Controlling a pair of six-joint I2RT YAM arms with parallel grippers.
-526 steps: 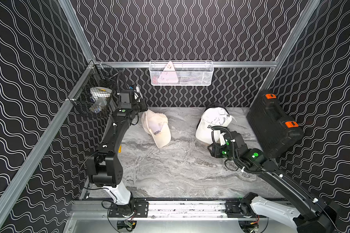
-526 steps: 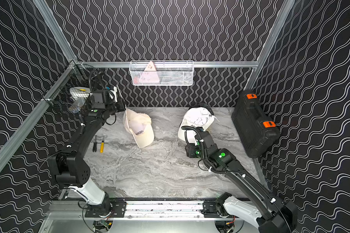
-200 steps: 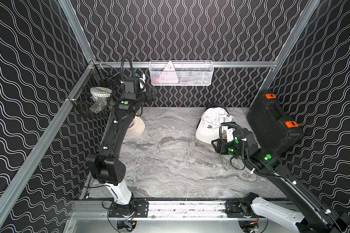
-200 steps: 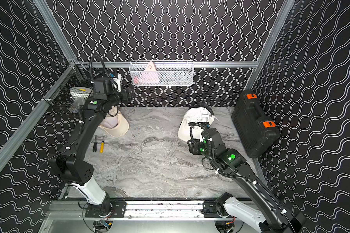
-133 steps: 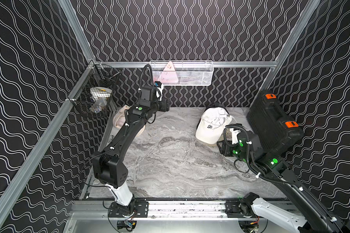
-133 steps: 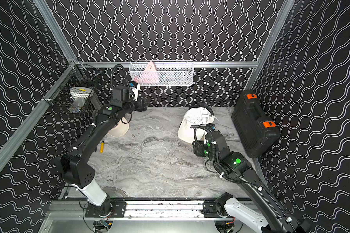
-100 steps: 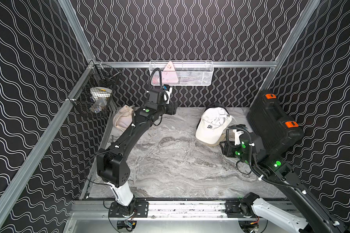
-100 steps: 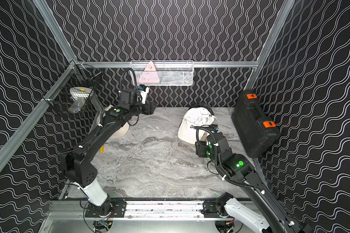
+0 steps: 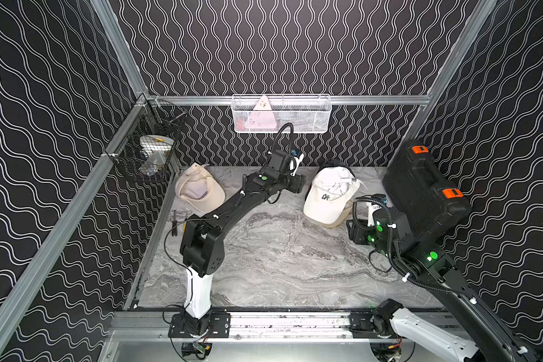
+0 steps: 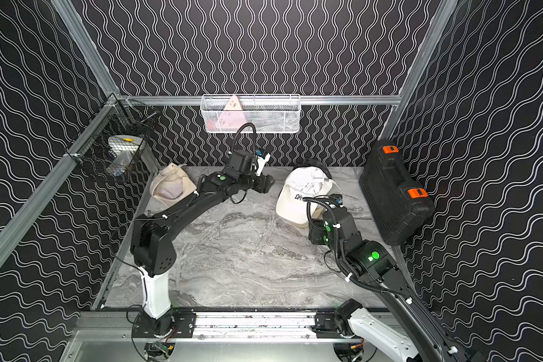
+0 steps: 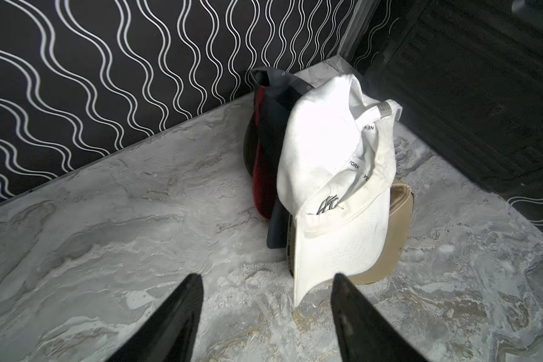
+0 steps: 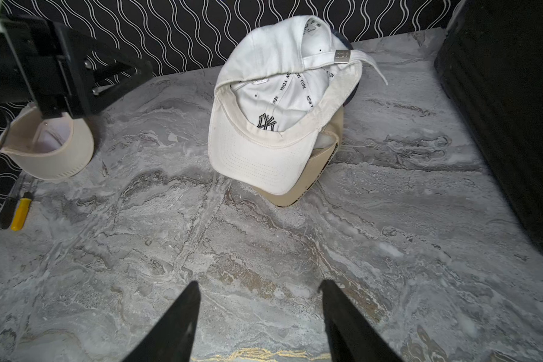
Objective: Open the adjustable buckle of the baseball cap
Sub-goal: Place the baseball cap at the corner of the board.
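Observation:
A white baseball cap (image 9: 326, 196) (image 10: 298, 194) lies upside down on a small pile of caps at the back right of the table. Its metal buckle (image 12: 342, 55) (image 11: 384, 108) sits on the rear strap, turned toward the back wall. My left gripper (image 11: 266, 277) (image 9: 301, 185) hovers open and empty just left of the pile, with the brim's edge between its fingertips in the left wrist view. Farther toward the front, my right gripper (image 12: 259, 283) (image 9: 353, 228) is open and empty over bare table.
Under the white cap lie a tan cap (image 12: 323, 169) and a dark navy and red one (image 11: 265, 150). A beige cap (image 9: 199, 191) rests at the back left. A black tool case (image 9: 420, 188) leans on the right wall. Small hand tools (image 12: 21, 213) lie by the left edge.
My left arm has left the beige cap at the back left and swung right to the white cap. My right gripper has drawn back from the pile toward the right.

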